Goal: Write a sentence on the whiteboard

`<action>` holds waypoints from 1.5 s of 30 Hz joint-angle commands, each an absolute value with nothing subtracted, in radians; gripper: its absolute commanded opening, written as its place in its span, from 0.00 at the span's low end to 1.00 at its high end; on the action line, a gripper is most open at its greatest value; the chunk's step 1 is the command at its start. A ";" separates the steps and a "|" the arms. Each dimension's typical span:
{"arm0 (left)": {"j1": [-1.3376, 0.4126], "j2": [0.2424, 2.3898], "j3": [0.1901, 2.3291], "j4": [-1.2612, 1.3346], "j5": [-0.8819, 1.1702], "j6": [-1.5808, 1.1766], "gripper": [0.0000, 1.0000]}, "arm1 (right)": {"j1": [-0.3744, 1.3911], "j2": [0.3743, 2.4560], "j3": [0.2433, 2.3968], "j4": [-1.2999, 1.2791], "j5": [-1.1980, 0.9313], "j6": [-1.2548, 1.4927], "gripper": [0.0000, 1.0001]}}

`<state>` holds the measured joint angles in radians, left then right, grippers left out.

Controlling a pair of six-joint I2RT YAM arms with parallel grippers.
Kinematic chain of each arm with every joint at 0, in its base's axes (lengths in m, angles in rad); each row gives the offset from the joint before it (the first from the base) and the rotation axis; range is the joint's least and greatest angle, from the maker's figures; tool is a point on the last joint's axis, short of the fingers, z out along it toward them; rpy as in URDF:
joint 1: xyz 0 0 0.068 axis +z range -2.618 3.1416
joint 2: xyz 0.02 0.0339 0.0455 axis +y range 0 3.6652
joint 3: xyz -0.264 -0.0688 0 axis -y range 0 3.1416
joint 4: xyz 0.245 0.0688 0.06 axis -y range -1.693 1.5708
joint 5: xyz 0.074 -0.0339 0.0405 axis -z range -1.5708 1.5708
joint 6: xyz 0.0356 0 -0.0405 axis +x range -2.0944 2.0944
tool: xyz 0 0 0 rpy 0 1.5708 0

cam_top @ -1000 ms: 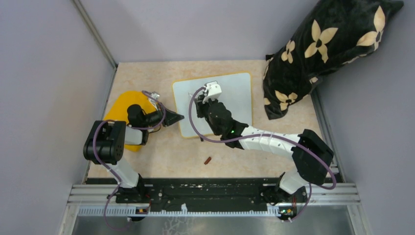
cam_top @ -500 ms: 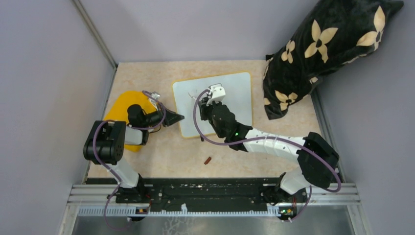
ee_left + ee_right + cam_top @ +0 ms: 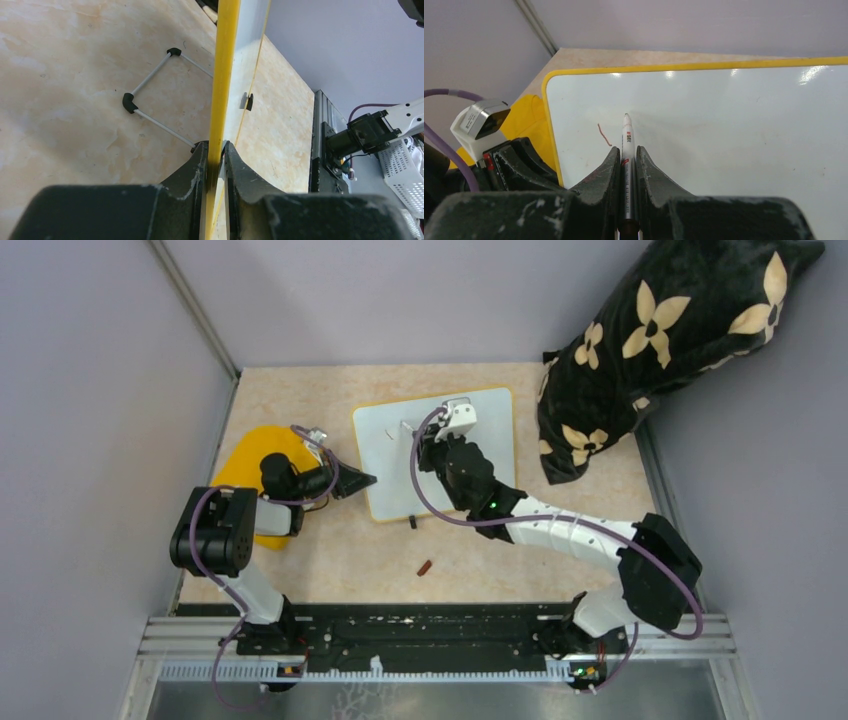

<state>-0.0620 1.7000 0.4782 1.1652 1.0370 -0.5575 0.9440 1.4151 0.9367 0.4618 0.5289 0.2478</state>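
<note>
The whiteboard [image 3: 490, 445] is held at a tilt above the table, white with a thin yellow rim. My left gripper [image 3: 366, 481] is shut on its left edge, and in the left wrist view the jaws [image 3: 216, 156] pinch the yellow rim [image 3: 226, 55]. My right gripper [image 3: 626, 150] is shut on a white marker [image 3: 626, 137] that points at the board's upper left part [image 3: 724, 125]. Of the sentence, only one short reddish-brown stroke [image 3: 603, 134] shows, just left of the marker tip. Whether the tip touches the board I cannot tell. From above, the right gripper [image 3: 422, 438] hangs over the board.
A yellow cloth [image 3: 243, 462] lies under the left arm. A small reddish-brown cap [image 3: 424, 567] lies near the front of the table. A black flowered cushion [image 3: 670, 340] fills the far right corner. A wire stand [image 3: 150, 100] shows beside the board's edge. Grey walls close in the table.
The right arm has slid to the right and a little farther back over the board with the marker. The left arm and the board have stayed still.
</note>
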 commanded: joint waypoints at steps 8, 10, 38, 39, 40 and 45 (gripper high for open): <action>-0.066 1.694 0.479 1.127 1.020 -0.526 0.06 | 0.927 1.446 0.992 0.500 0.483 0.289 0.00; -0.066 1.694 0.480 1.127 1.020 -0.525 0.06 | 0.926 1.445 0.987 0.500 0.480 0.291 0.00; -0.069 1.690 0.479 1.121 1.019 -0.525 0.05 | 0.940 1.435 0.891 0.418 0.382 0.365 0.00; -0.069 1.690 0.479 1.121 1.019 -0.524 0.05 | 0.942 1.437 0.891 0.415 0.377 0.366 0.00; -0.069 1.690 0.479 1.120 1.019 -0.525 0.05 | 0.945 1.438 0.893 0.412 0.371 0.367 0.00; -0.069 1.693 0.480 1.120 1.019 -0.525 0.05 | 0.954 1.450 0.895 0.404 0.354 0.369 0.00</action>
<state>-0.0658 1.6993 0.4782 1.1515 1.0332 -0.5518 0.9424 1.4467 0.8967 0.4076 0.3714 0.3618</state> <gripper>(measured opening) 0.200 0.114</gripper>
